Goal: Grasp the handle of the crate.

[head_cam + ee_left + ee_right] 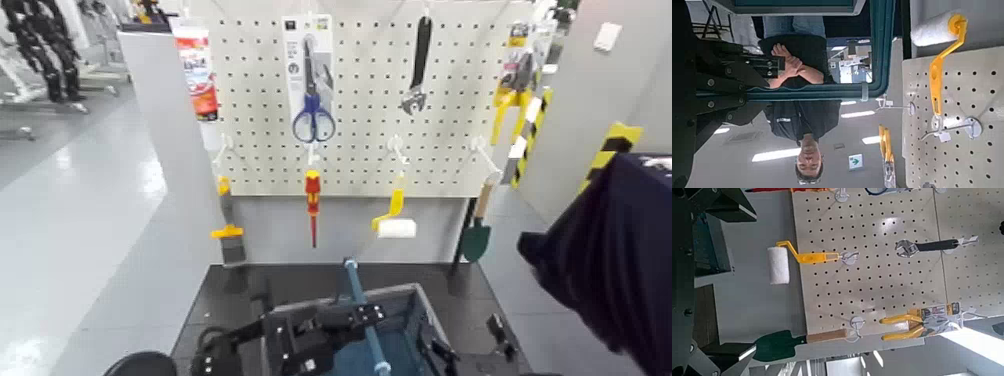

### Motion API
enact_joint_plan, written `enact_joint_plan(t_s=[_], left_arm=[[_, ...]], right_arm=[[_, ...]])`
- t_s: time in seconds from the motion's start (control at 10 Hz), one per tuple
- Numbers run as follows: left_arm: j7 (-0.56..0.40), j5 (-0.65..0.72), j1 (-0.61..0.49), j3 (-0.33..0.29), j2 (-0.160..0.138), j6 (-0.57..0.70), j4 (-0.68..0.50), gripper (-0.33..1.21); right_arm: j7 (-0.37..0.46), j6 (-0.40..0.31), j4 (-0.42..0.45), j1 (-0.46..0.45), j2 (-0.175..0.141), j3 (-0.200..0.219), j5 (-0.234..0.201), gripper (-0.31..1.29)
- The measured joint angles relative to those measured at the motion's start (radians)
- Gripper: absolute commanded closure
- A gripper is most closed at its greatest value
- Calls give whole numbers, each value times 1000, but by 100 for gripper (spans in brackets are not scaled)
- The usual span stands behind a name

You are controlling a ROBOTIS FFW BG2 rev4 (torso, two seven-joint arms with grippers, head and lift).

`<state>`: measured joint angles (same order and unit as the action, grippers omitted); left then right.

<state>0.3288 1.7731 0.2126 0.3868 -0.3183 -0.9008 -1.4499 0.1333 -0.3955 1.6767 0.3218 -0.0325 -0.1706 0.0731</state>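
Observation:
The blue-grey crate (pixel 425 305) sits at the bottom centre of the head view, below the pegboard. Its thin blue-grey handle (pixel 362 315) stands up as a hoop across it. My left gripper (pixel 345 320) reaches in from the left and is right at the handle bar, fingers shut. In the left wrist view the handle (pixel 879 55) frames the scene, and one stretch of the bar runs along one of my dark fingers (pixel 731 100). My right gripper (pixel 442 357) hangs by the crate's right side, open and empty. The right wrist view shows mostly the pegboard.
A white pegboard (pixel 450 90) holds scissors (pixel 313 110), a red-and-yellow screwdriver (pixel 312 200), a wrench (pixel 417 65), a paint roller (pixel 395 222), a trowel (pixel 477 235) and yellow pliers (pixel 512 95). A person in dark clothes (pixel 610 260) stands at the right.

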Motion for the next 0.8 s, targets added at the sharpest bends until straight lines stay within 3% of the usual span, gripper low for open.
enact_joint_plan(t_s=[0.4,0.8], left_arm=[[-29,45,-36,-18,-34,-16,-71,114],[-46,70,-44,-17,-46,-23,-93,114]], right_arm=[[-1,4,-1,-1,-1,-1,-3,14],[4,15,1,-2,-1,-1,-5,14]])
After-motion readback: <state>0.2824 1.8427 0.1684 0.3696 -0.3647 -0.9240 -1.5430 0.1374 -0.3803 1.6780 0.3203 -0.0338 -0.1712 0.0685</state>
